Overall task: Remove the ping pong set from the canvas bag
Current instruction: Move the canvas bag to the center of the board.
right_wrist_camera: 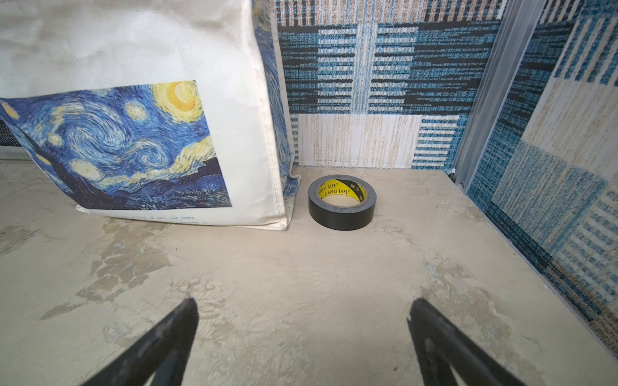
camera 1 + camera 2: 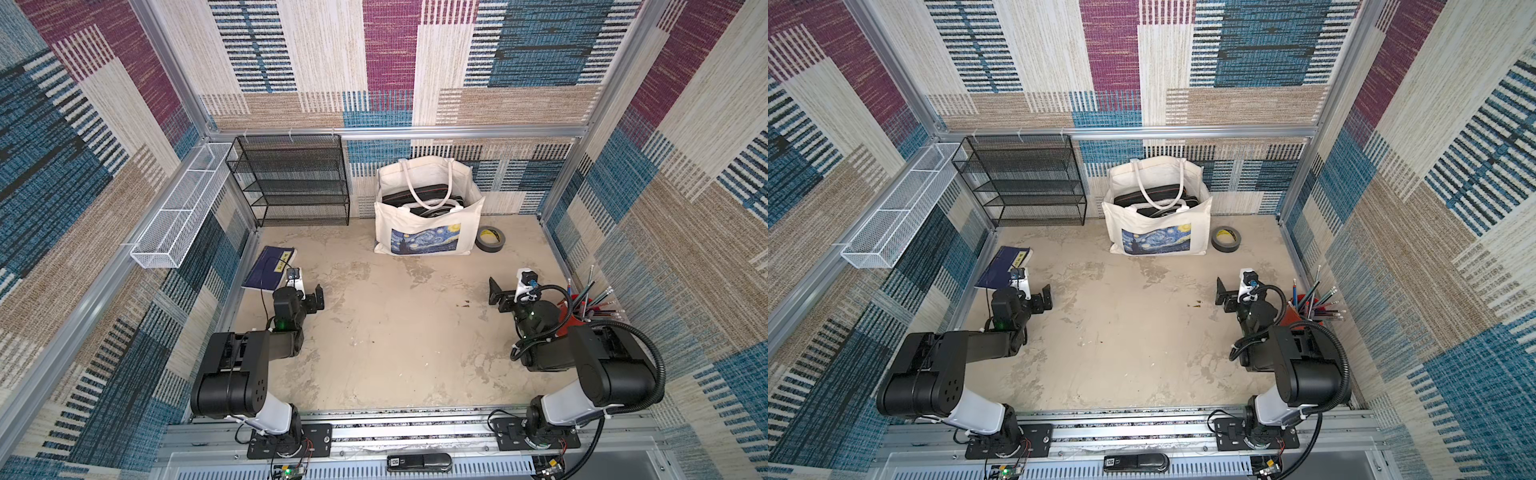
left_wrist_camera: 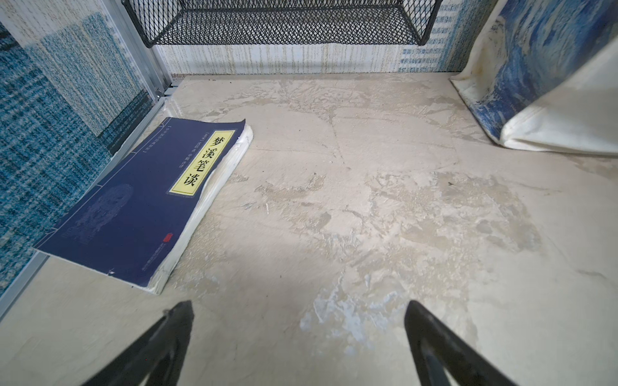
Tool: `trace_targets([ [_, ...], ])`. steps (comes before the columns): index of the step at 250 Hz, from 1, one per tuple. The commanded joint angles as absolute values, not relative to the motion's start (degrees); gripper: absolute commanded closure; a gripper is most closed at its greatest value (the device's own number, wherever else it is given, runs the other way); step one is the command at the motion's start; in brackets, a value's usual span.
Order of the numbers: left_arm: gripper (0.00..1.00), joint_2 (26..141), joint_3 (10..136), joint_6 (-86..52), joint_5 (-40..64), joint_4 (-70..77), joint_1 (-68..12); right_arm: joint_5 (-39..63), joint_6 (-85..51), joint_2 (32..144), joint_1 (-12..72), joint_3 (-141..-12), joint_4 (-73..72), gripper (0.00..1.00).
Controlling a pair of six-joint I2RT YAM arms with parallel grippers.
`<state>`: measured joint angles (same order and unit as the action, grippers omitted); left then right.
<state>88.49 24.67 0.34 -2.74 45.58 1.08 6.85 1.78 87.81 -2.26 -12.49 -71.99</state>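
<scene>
— How far along is the robot with the job?

— At the very start, by the look of it. The canvas bag [image 2: 428, 232] stands upright with its mouth open. A dark flat case [image 2: 432, 192] lies inside it under the draped white handles. That is most likely the ping pong set, though its contents cannot be seen.

— And the grippers?

— Both are well in front of the bag and touch nothing. The left gripper [image 2: 319, 297] hangs low over the table [image 2: 395, 332] to the bag's front left. Its jaws are spread wide with nothing between them. The right gripper [image 2: 498, 296] is to the bag's front right, also wide apart and empty.

— Is anything in the way?

— A roll of black tape [image 2: 489, 239] lies just beside the bag's right corner. A blue book [image 2: 269, 268] lies well off to the bag's left, close to the left gripper. Neither blocks the opening.

— So what is left?

— All of it, it seems. An arm has to reach into the bag, take hold of the case, lift it past the handles and set it on the table. The soft bag may well need steadying by the other arm.
</scene>
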Motion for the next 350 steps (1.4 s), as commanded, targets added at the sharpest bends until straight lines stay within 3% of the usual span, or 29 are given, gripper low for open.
trace_targets([
  [1, 0.00, 88.18, 24.81, 0.45, -2.60, 46.61, 1.13, 2.49, 0.02, 85.28, -2.20, -14.27, -68.75, 0.01],
  [15, 0.00, 86.63, 25.50, -1.22, -7.12, 44.20, 1.05, -0.38, -0.95, 81.19, -2.20, -18.48, -57.81, 0.01],
  [37, 0.01, 82.08, 34.26, -3.85, -13.87, 23.77, 0.97, -2.15, -2.41, 76.47, -2.20, -23.31, -48.16, 0.01],
  [54, 0.00, 81.00, 40.02, -6.99, -20.29, 16.27, 0.26, -2.00, -4.75, 73.46, -2.20, -25.63, -43.85, 0.01],
  [129, 0.00, 70.62, 57.23, -22.97, -19.63, -8.73, -7.91, 4.34, -12.34, 63.11, -0.70, -37.18, -25.53, 0.01],
  [150, 0.00, 66.25, 56.68, -19.63, -5.78, -6.81, -9.47, 4.20, -13.17, 62.00, -0.56, -41.18, -20.60, 0.01],
  [160, 0.00, 64.40, 52.59, -21.02, -4.62, -1.53, -9.36, 4.60, -13.71, 61.95, -0.60, -43.10, -19.33, 0.01],
  [175, 0.00, 63.86, 48.69, -28.08, -2.10, 3.41, -7.69, 6.12, -14.58, 63.43, -0.52, -46.56, -17.49, 0.01],
  [194, 0.02, 66.07, 54.38, -27.17, 4.67, -1.44, -8.10, 7.74, -14.67, 67.36, 0.13, -51.98, -14.80, 0.01],
  [229, 0.00, 69.19, 61.26, -25.96, -1.51, -3.49, -11.98, 10.02, -13.65, 76.22, 0.97, -64.62, -7.67, 0.01],
  [282, 0.00, 78.37, 70.56, -30.19, 2.04, -1.12, -13.21, 11.89, -13.36, 88.93, 1.47, -80.62, -0.04, 0.01],
  [350, 0.00, 91.65, 84.09, -31.19, 5.56, -0.86, -14.48, 13.61, -12.94, 98.49, 2.45, -91.39, 5.89, 0.01],
])
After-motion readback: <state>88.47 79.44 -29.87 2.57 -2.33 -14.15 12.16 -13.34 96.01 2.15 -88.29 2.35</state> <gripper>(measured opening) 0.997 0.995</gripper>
